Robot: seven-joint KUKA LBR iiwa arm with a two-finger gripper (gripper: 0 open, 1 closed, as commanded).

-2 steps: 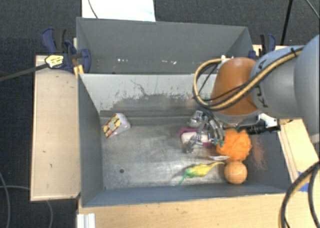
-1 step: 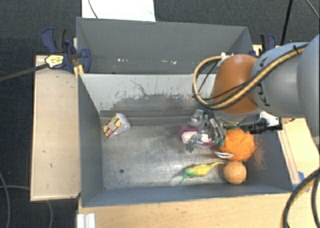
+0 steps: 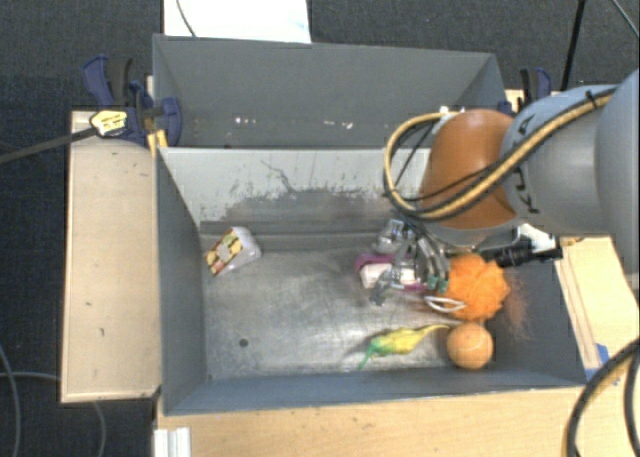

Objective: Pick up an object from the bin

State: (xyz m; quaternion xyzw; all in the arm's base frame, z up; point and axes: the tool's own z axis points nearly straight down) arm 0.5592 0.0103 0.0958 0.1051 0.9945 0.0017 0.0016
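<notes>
On the right side of the bin [image 3: 300, 105], the claw [image 3: 400, 280] hung right beside a small purple thing [image 3: 372, 267] lying just toward mid-bin from it; honestly couldn't tell if the claw was open or closed.

In bin [image 3: 320, 95], packet [image 3: 232, 250] far left; ball [image 3: 469, 345] right of toy [image 3: 400, 342]
</notes>
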